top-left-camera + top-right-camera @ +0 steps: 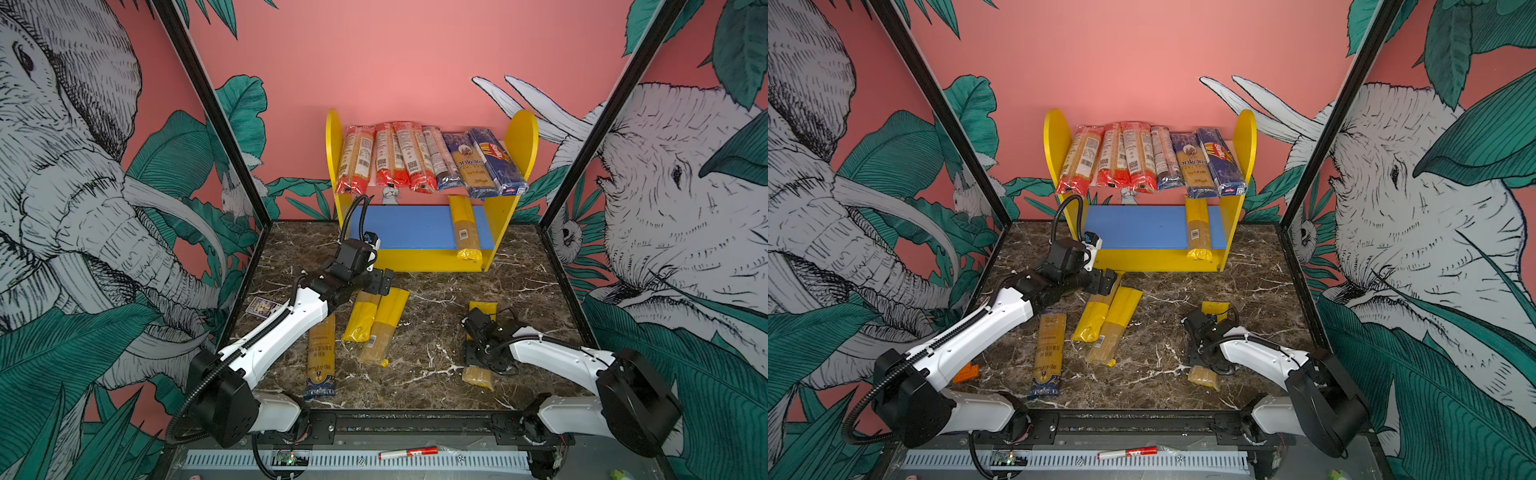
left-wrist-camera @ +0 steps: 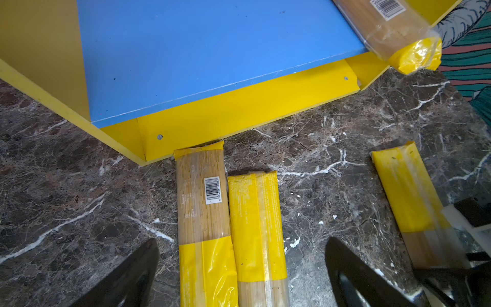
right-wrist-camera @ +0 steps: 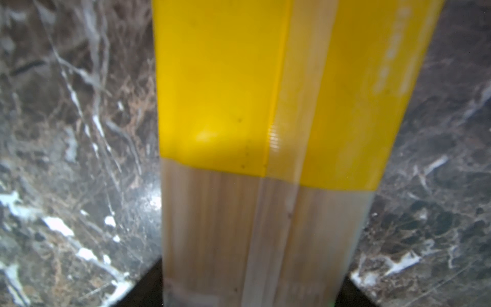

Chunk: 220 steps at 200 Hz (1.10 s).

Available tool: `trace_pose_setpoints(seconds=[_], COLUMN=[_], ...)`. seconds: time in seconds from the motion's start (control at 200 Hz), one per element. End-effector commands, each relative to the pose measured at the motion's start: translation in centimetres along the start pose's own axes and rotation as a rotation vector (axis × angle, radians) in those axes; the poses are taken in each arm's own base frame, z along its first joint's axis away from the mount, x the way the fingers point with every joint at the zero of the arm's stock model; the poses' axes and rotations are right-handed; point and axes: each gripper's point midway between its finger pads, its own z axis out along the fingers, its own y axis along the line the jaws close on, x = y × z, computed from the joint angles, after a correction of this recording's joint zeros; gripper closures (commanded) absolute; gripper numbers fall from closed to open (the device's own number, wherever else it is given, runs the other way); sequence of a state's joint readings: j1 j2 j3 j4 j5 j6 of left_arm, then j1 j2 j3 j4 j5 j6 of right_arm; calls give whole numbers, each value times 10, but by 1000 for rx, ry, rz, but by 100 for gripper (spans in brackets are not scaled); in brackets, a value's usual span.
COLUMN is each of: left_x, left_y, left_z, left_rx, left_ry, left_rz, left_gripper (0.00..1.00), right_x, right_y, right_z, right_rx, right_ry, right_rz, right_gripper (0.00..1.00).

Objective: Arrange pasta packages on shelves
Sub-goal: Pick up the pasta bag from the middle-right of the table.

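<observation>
The shelves stand at the back, and several pasta packages lie side by side on the upper board. One half-yellow pack lies on the blue lower board, its end overhanging the front. My left gripper hovers open above two half-yellow packs lying in front of the shelves; the fingers straddle them without touching. A clear pack with a dark blue end lies under the left arm. My right gripper is closing on another half-yellow pack on the table.
A small picture card lies by the left wall, and an orange piece sits near the left arm's base. A red-and-white marker pen rests on the front rail. Black frame posts flank the marble table.
</observation>
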<state>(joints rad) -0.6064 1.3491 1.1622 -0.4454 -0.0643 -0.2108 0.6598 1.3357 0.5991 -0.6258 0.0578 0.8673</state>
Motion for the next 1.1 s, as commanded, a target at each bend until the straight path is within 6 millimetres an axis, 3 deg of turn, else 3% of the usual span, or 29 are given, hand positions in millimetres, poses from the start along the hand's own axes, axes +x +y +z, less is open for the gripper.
trace_pose_setpoints(seconds=[0.0,0.195,0.24,0.535,0.835,1.095], left_x=[-7,-7,-7,-11,-12,-12], left_y=[-3,-3,-3,-11,-45,-43], left_z=[-4,-3,-3,0,-5,-11], left_rx=[8,6,6,47,253,248], left_ry=[-8,-11,-15,-38,-101,-124], left_rz=[18,32,38,63,87,109], left_gripper=[2,1,2,2,1,1], right_x=[29,20,16,-16,-43,-69], right_y=[-12,0,3,32,73,100], right_z=[27,16,10,-41,-84,-128], right_rx=[43,-4,-15,-98,-285,-377], right_ry=[114,95,85,15,-74,-154], right_rz=[25,15,14,-51,-95,-178], right_gripper=[59,87,100,100,100,100])
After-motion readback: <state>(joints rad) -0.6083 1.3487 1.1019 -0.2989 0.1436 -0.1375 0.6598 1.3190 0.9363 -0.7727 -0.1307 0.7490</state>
